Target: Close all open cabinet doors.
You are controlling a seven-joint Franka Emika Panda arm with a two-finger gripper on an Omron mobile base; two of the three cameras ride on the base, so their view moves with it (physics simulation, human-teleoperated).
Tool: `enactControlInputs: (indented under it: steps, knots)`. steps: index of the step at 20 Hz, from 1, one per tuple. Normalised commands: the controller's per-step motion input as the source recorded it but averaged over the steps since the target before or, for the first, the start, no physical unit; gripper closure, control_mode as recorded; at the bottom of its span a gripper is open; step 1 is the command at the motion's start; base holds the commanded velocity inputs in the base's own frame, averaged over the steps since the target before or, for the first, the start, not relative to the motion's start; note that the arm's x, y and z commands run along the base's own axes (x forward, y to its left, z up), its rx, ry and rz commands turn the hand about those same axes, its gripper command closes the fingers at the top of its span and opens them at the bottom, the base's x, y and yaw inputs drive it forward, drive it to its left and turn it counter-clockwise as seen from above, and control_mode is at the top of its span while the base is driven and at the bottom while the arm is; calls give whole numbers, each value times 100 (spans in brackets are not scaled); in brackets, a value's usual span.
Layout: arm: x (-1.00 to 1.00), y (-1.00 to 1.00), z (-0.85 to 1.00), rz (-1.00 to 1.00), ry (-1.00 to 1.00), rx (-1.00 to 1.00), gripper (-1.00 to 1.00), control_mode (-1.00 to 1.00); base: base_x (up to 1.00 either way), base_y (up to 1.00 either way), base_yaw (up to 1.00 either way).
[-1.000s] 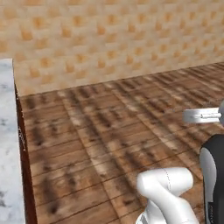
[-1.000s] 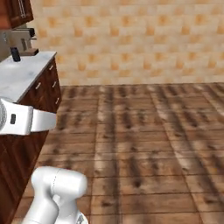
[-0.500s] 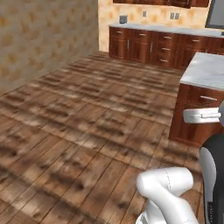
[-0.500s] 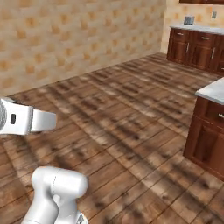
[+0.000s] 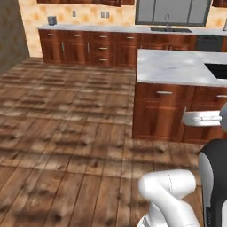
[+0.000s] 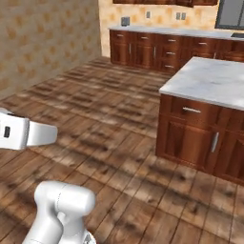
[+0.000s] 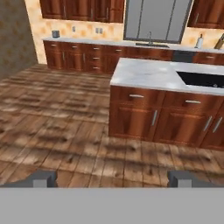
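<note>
Ahead, bare floor (image 7: 52, 127) fronts island's cabinet doors (image 7: 135, 122).

Dark plank wood floor (image 7: 57, 127) spreads ahead of the tool. Ahead to the right stands a kitchen island (image 7: 153, 74) with a pale marble top and a dark cut-out (image 7: 203, 79) in it. Beyond it a long counter (image 7: 83, 41) lines the tan tiled back wall (image 7: 37, 22), under a grey-framed window (image 7: 155, 19)

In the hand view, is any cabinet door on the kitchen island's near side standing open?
No. The island's cabinet doors sit flush with the front, their vertical bar handles in line and no gap showing.
</note>
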Motion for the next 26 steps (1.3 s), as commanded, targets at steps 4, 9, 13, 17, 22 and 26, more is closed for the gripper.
enactControlInputs:
  steps: [4,9,13,17,22,26]
  knots:
    - [0,0,0,0,0,0,-100,100,62,99,-5]
    - [0,0,0,0,0,0,-100,100,88,94,-5]
    - [0,0,0,0,0,0,-100,100,100,66,-24]
    - [0,0,0,0,0,0,-100,100,76,39,-62]
    - [0,0,0,0,0,0,-100,100,75,72,-54]
    - [0,0,0,0,0,0,-100,100,82,100,-31]
